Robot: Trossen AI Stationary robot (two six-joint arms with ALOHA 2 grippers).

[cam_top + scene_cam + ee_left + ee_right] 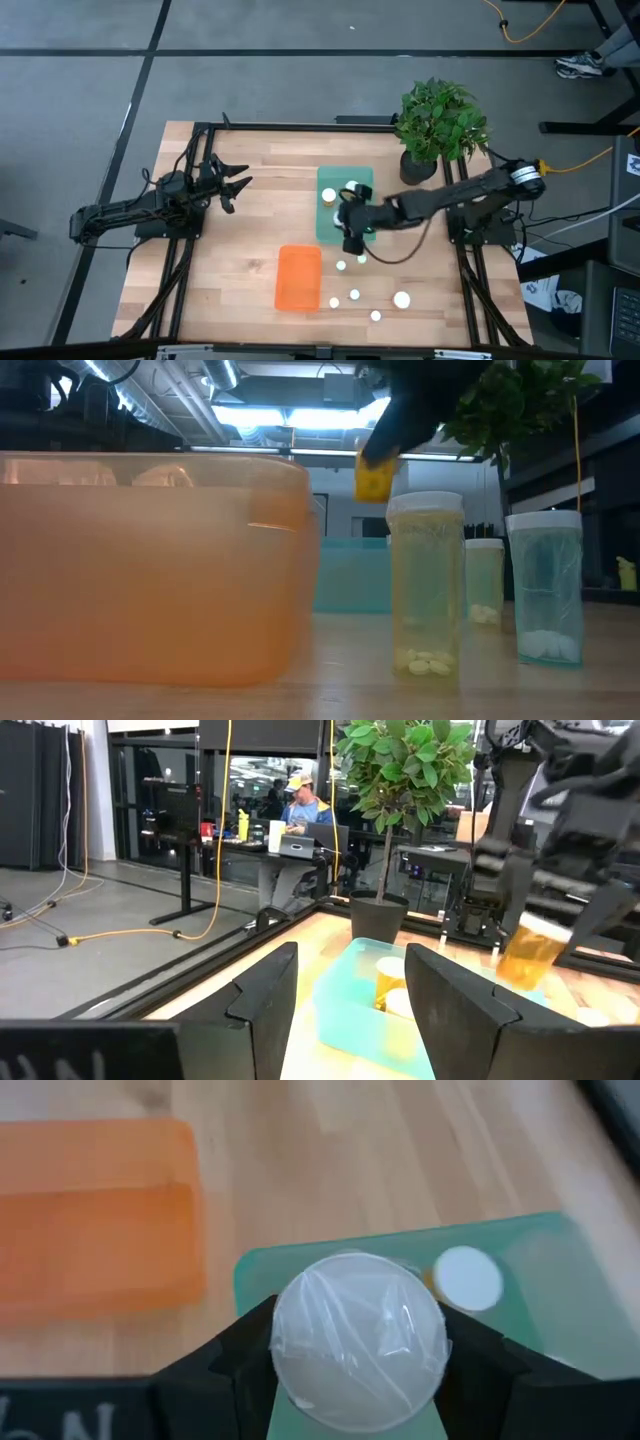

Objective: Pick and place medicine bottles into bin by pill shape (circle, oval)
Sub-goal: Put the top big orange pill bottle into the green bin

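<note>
a bottle [358,1342] with a white cap is clamped between the right gripper's [350,232] fingers, held above the near edge of the green bin [327,215]. two more bottles [329,195] lie inside that bin. the orange bin [298,277] sits just beside it, with six bottles [401,299] standing loose nearby. the left gripper [232,186] waits well apart from the green bin, fingers spread.

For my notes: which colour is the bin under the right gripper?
Green bin, clearest in the high view.
</note>
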